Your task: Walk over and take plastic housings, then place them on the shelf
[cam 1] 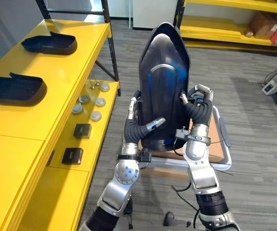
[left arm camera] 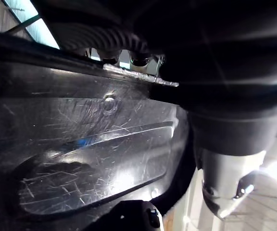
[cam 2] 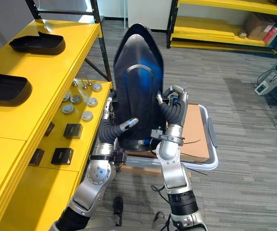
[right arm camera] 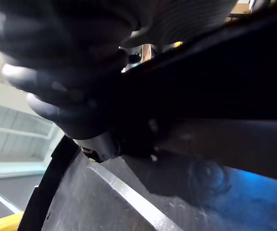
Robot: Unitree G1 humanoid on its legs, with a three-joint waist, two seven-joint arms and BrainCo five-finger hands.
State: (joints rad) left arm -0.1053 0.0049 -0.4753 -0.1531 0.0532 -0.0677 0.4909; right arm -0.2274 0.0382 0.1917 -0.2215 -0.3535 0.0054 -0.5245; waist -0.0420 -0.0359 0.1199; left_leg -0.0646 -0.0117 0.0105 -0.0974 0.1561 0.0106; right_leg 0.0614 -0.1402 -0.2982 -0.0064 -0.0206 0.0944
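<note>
In the middle of the scene, close in front of the robot, a big black plastic housing (cam 1: 163, 82) stands upright, pointed end up and rounded end down, held between both hands. The left hand (cam 1: 134, 126) grips its lower left edge, with the thumb (cam 1: 154, 123) curled across the glossy front and the fingers (cam 1: 132, 106) wrapped behind the rim. The right hand (cam 1: 199, 109) is clamped on the right edge a little higher, its thumb on the front and its fingers (cam 1: 204, 90) hooked round the rim. In the left wrist view the housing's scratched, shiny surface lies right against the hand.

Just beyond and below the housing sits a grey-rimmed cart (cam 1: 226, 153) carrying a brown cardboard sheet (cam 1: 216, 139). The housing's lower end hides the sheet's left part, and whether it touches the sheet cannot be told.

Along the left runs the yellow shelf (cam 1: 66, 77). On its top level lie 2 more black housings, a far one (cam 1: 49, 43) and a near one (cam 1: 13, 89), well apart. On the lower level there is a cluster of round metal discs (cam 1: 96, 115), and nearer than those, 4 small black boxes (cam 1: 82, 130) (cam 1: 72, 155). At the far right stands more yellow racking (cam 1: 225, 33) with a brown box (cam 1: 266, 24) on it
</note>
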